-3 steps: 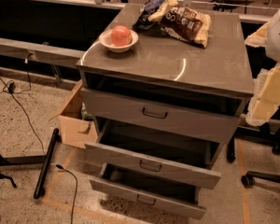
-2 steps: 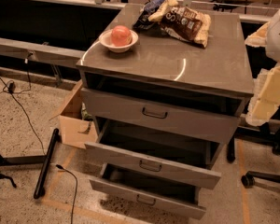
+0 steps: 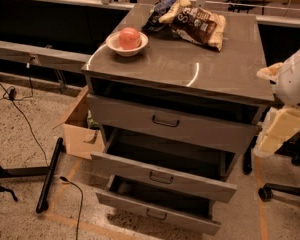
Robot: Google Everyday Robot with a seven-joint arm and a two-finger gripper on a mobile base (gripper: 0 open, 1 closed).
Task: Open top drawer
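Grey metal cabinet top (image 3: 210,69), white bowl (image 3: 113,43) holding red apple (image 3: 129,37) at ten o'clock, crumpled brown snack bags (image 3: 197,25) at twelve, cream gripper (image 3: 277,131) off its edge at four.

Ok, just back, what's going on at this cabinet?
The robot's cream pincer hangs beside the right side of the grey metal cabinet, level with the wide grey top drawer but not touching it or its small dark wire handle. That drawer looks only slightly out; the two shallower drawers below are pulled out further. A white bowl with a red fruit and snack bags sit on top.
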